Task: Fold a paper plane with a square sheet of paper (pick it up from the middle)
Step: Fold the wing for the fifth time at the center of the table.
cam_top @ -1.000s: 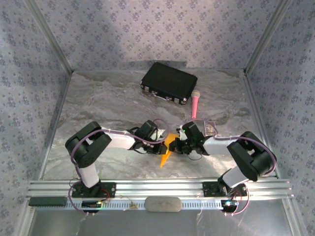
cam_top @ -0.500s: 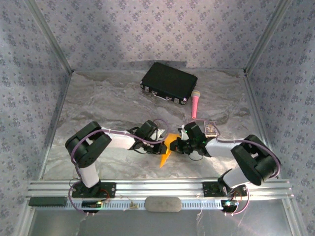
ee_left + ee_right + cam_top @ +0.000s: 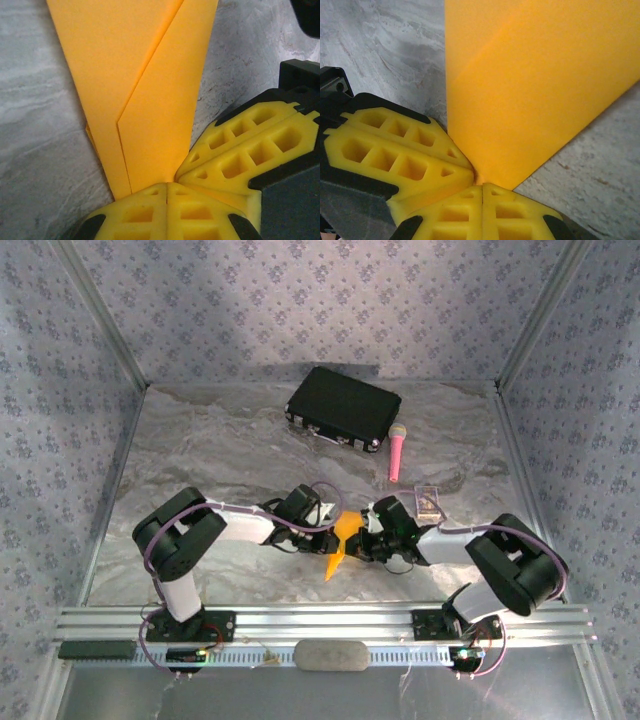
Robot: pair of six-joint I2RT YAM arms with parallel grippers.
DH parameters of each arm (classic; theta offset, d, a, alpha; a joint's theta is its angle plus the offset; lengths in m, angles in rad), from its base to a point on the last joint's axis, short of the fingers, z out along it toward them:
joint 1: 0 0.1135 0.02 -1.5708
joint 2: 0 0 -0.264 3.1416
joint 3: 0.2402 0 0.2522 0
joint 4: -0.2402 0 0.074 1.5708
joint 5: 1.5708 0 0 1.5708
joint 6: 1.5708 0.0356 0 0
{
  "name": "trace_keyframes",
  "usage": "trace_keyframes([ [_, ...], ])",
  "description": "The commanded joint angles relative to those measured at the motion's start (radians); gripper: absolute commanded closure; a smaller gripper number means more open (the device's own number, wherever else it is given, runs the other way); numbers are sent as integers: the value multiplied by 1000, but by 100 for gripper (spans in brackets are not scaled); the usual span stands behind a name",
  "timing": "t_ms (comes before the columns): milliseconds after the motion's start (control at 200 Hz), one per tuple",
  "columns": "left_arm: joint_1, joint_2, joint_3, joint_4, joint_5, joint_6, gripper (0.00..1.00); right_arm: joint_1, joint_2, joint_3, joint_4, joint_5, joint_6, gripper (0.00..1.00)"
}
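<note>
The orange paper [image 3: 339,542] — left jaws and right jaws pinch it.

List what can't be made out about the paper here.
- Top view: the paper is partly covered by the left gripper and right gripper; its folds are too small.
- Left wrist view: its far end is cut off by the top edge.
- Right wrist view: its pinched corner is hidden between the fingers.

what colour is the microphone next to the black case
The microphone is pink with a pale head; the top external view shows it best.
</note>
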Motion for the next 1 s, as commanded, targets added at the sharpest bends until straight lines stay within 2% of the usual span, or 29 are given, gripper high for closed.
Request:
trace_keyframes([
  [0,-9,65,-46,-119,-72,0,100,-2,25,-12,-31,25,4,97],
  [280,-9,64,-47,-121,-73,0,100,13,-51,0,-37,-14,4,97],
  [560,-9,66,-45,-121,-73,-2,100,54,11,-12,26,-22,33,97],
  [765,-10,62,-52,-119,-75,-3,100,45,43,-36,8,11,26,97],
  [994,-9,63,-52,-119,-78,-3,100,47,-32,-32,4,-12,28,97],
])
